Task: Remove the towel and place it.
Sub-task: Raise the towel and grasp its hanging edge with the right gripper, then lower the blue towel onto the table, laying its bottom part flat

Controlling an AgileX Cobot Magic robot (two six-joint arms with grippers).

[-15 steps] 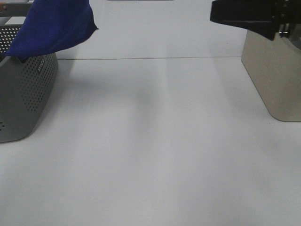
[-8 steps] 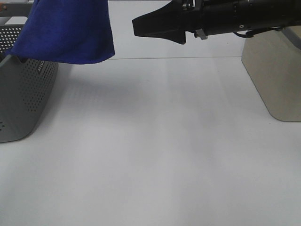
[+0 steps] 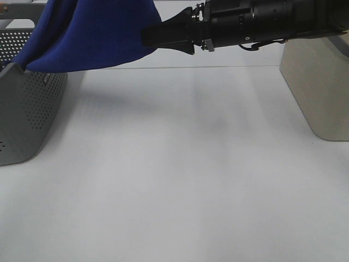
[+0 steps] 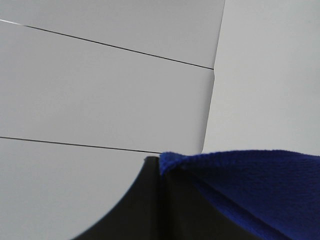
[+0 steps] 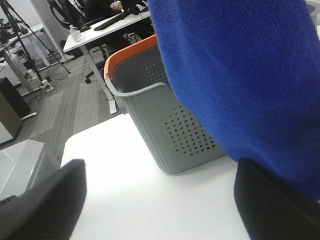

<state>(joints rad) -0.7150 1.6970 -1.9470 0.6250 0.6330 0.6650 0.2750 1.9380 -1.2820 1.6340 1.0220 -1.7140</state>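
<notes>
The royal-blue towel (image 3: pixel 92 33) hangs in the air at the top left, and its lower left end still reaches the grey perforated basket (image 3: pixel 27 109). My left gripper (image 4: pixel 161 167) is shut on an upper edge of the towel (image 4: pixel 250 185); it is above the exterior view's frame. My right gripper (image 3: pixel 151 37) reaches across from the right, its tip at the towel's right edge. In the right wrist view the right gripper (image 5: pixel 160 172) is open, its fingers wide apart, with the towel (image 5: pixel 240 70) hanging just over one finger (image 5: pixel 275 205). The basket (image 5: pixel 165 110) lies beyond.
A beige container (image 3: pixel 319 87) stands at the right edge of the white table (image 3: pixel 180 180). The right arm (image 3: pixel 262 22) spans the top of the exterior view. The basket has an orange rim (image 5: pixel 127 52).
My right arm has swung left across the top until its tip meets the towel. The towel has been drawn further right and spread wider.
</notes>
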